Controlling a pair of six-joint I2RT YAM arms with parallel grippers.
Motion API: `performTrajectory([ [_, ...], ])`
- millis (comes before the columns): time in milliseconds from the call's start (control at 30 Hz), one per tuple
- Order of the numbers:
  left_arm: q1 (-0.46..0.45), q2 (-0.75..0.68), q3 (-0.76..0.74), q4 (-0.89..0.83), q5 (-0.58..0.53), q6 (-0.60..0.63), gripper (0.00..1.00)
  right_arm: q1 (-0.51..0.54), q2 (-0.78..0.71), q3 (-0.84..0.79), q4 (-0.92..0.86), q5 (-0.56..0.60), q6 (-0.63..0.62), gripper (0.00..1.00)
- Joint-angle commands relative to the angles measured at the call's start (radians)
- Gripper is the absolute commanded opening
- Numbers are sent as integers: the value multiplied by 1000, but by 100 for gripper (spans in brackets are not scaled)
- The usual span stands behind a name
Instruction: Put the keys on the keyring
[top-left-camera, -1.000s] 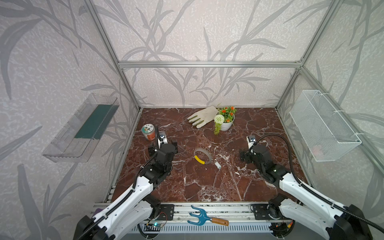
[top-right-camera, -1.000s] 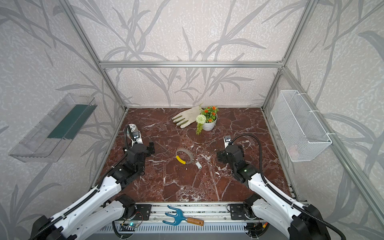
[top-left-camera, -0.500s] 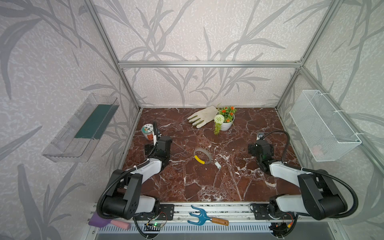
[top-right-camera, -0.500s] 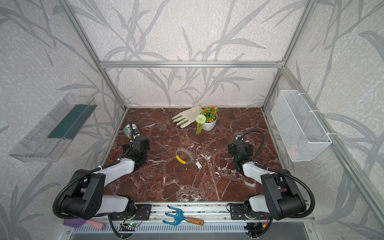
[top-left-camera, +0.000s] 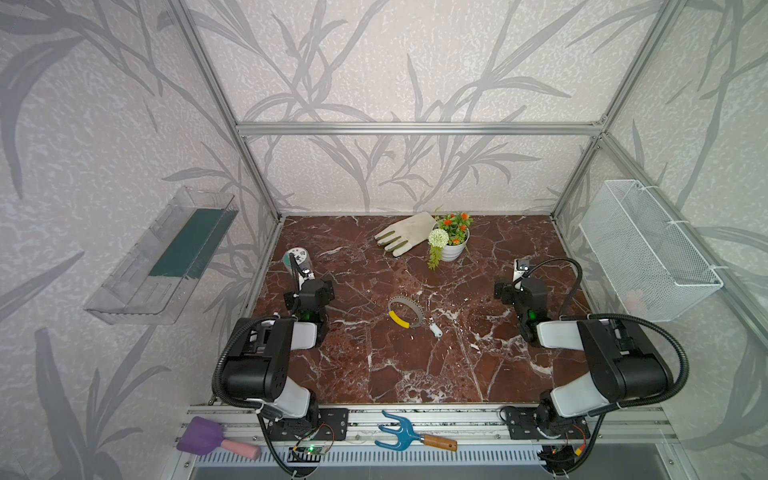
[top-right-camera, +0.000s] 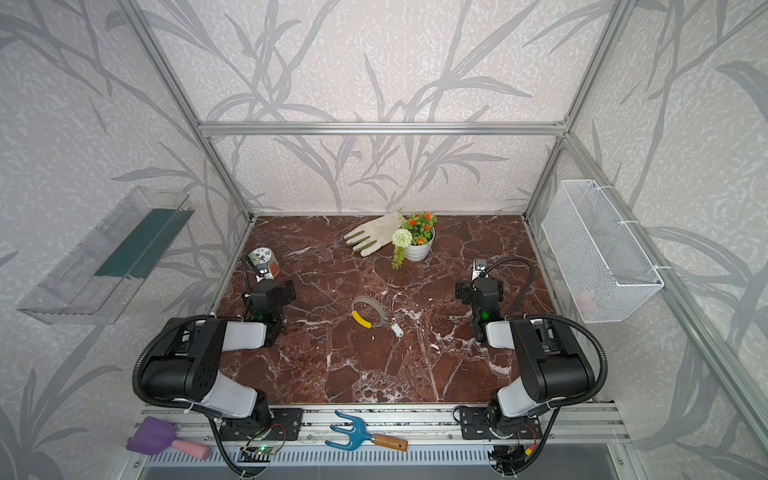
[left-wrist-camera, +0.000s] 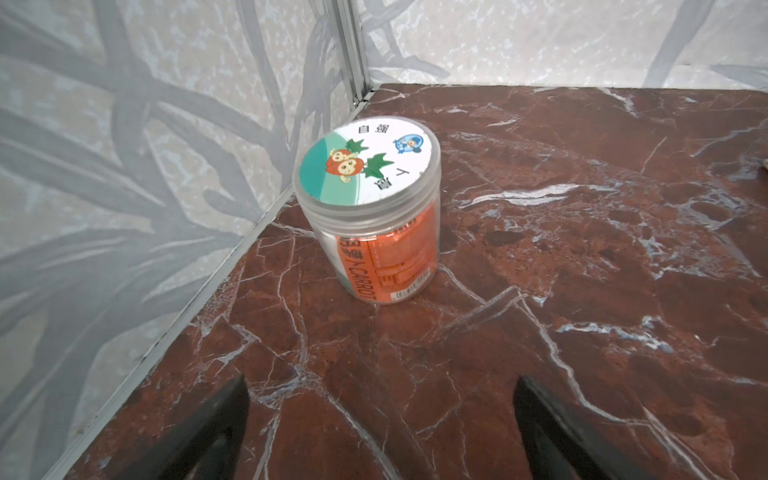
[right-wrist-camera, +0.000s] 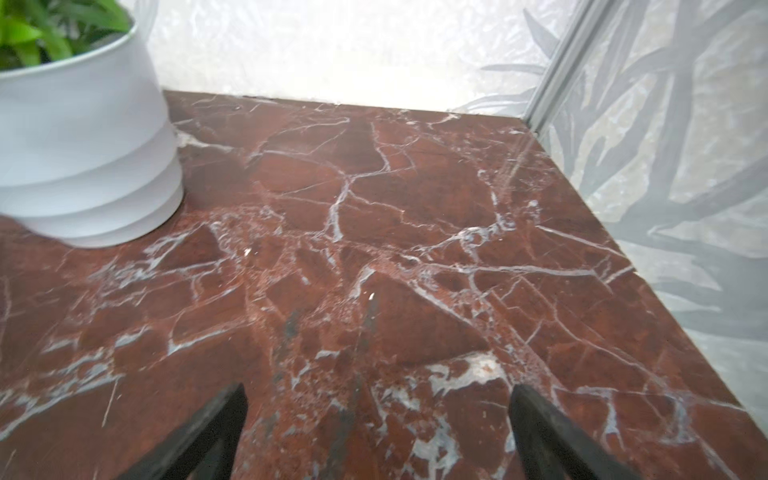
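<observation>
Red-brown marble table carries the keyring at its middle, with the keys just beside it on the near right. Neither has shifted since a second ago, and both lie well apart from the arms. Both arms have folded back from their earlier stretched reach. The left gripper now stands wide open and empty, facing an orange-labelled jar, and the right gripper is likewise open and empty over bare marble, with a white flowerpot off to one side.
</observation>
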Motion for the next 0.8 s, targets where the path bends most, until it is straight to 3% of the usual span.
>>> performTrajectory([
  [0, 5, 3, 3, 90, 64, -17, 99, 3, 15, -17, 130, -65, -31, 99],
  [100, 4, 4, 3, 91, 63, -17, 99, 4, 11, 11, 71, 3, -5, 99],
  [767, 5, 21, -11, 150, 64, -6, 99, 5, 23, 2, 111, 1, -13, 99],
])
